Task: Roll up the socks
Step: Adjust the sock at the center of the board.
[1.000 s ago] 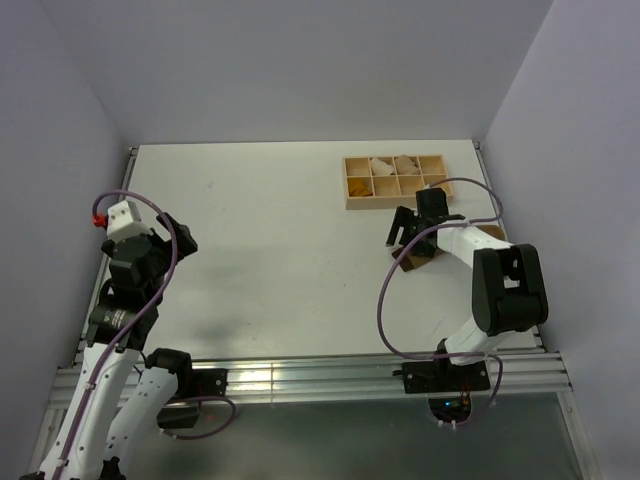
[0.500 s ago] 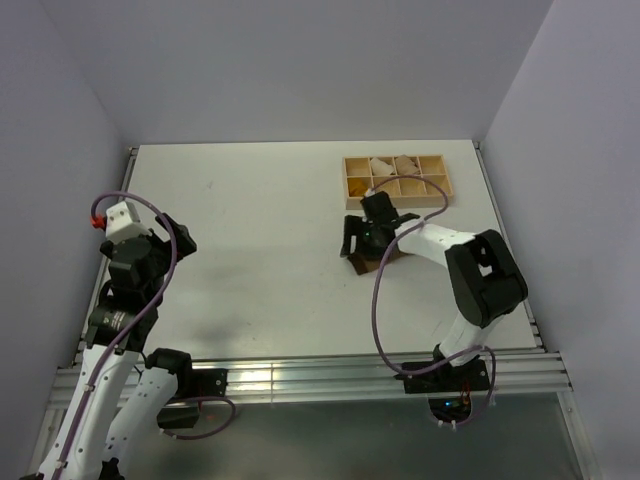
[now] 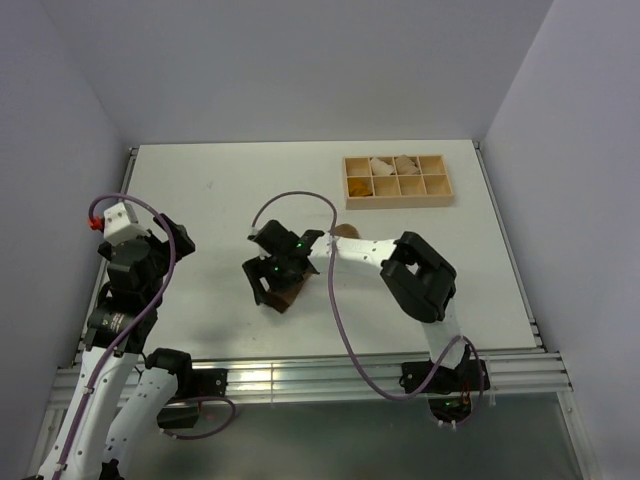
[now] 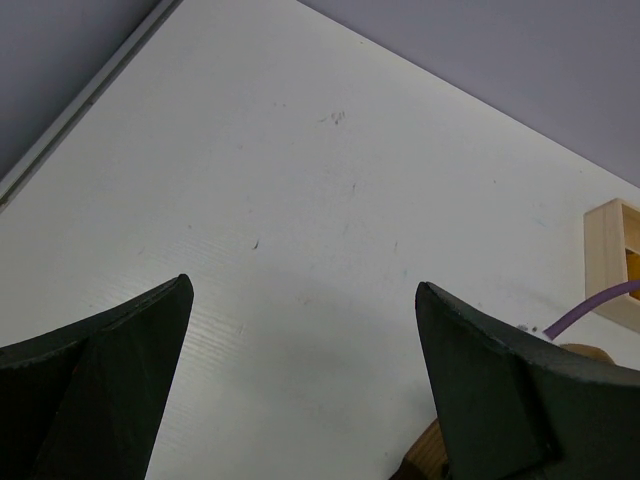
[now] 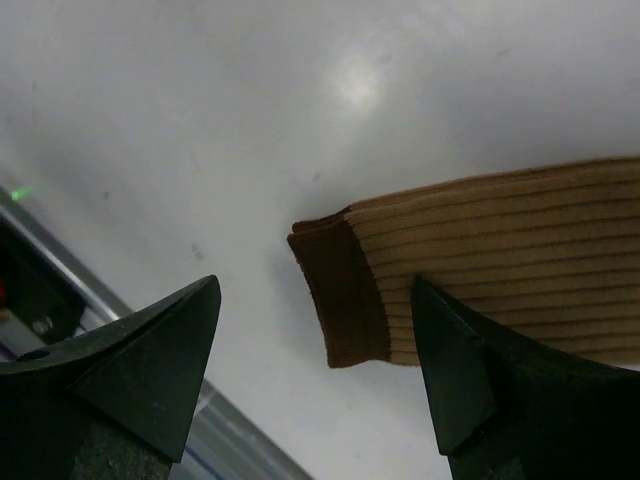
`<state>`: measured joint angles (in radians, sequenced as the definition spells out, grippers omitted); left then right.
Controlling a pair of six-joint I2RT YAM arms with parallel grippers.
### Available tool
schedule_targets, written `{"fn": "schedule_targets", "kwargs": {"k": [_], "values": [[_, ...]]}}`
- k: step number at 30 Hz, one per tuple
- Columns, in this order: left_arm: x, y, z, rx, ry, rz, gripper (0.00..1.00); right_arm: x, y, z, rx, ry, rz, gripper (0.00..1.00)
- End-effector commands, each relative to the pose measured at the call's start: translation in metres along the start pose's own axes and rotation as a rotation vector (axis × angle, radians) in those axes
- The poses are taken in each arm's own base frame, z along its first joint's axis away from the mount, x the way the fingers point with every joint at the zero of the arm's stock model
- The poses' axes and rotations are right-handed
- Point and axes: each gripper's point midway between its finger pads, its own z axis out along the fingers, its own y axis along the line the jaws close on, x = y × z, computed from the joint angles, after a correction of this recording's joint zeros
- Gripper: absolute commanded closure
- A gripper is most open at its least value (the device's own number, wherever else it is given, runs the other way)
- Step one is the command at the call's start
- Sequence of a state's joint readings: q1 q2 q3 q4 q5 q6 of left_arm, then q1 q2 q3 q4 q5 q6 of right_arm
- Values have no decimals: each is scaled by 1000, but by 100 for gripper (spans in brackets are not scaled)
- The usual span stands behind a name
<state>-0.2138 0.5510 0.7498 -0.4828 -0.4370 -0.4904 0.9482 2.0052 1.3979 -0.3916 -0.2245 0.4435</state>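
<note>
The tan-brown sock [image 5: 500, 260] with a darker brown cuff [image 5: 345, 290] lies flat on the white table. In the top view its cuff end [image 3: 290, 298] shows under my right gripper [image 3: 268, 284] and its toe end [image 3: 345, 232] shows beyond the arm. My right gripper [image 5: 315, 285] hovers open over the cuff, one finger over bare table, the other over the sock's edge. My left gripper [image 3: 176, 236] is open and empty at the left, well away; the sock [image 4: 432, 455] shows at the lower right of its view [image 4: 305, 285]. The mustard-orange sock is in the tray's near left cell.
A wooden compartment tray [image 3: 397, 203] stands at the back right with pale rolled bundles [image 3: 380, 165] in its far cells; its corner [image 4: 612, 262] shows in the left wrist view. The right arm's purple cable [image 3: 290, 197] loops over the table's middle. Metal rails [image 3: 300, 375] run along the near edge.
My right arm has swept from beside the tray leftward to the table's middle, bringing the tan-brown sock with it. The left arm has not moved.
</note>
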Motion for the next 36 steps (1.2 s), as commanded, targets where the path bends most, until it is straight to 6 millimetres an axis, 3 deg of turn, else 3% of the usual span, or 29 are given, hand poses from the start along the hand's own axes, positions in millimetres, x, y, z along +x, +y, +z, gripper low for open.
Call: {"fn": "schedule_targets", "kwargs": {"k": [1, 5, 8, 10, 11, 13, 14, 18, 25, 28, 36], "values": [[-5, 0, 0, -1, -28, 0, 0, -3, 29, -25, -23, 18, -139, 16], [-4, 1, 1, -6, -24, 1, 0, -33, 39, -70, 13, -109, -232, 16], [-3, 0, 1, -5, -20, 4, 1, -53, 24, -102, 109, -218, -232, 15], [-3, 0, 2, -5, -19, 5, 1, -56, 6, -110, 142, -228, -192, 15], [-3, 1, 2, -7, -20, 5, 0, -67, -17, -119, 189, -266, -126, 16], [-4, 1, 1, -7, -21, 2, 0, -64, -51, -118, 227, -259, -47, 18], [-3, 1, 2, -9, -19, 4, 1, -74, -76, -124, 248, -294, 14, 18], [-2, 1, 3, -9, -16, 5, 0, -72, -134, -115, 328, -282, 86, 20], [-1, -1, 3, 0, -10, 10, 1, -75, -178, -88, 377, -278, 45, 33], [0, -1, 4, -1, -7, 10, 1, -77, -188, -77, 401, -263, 25, 34], [-1, -1, 3, -1, -10, 9, 1, -86, -191, -48, 365, -230, -7, 34]]}}
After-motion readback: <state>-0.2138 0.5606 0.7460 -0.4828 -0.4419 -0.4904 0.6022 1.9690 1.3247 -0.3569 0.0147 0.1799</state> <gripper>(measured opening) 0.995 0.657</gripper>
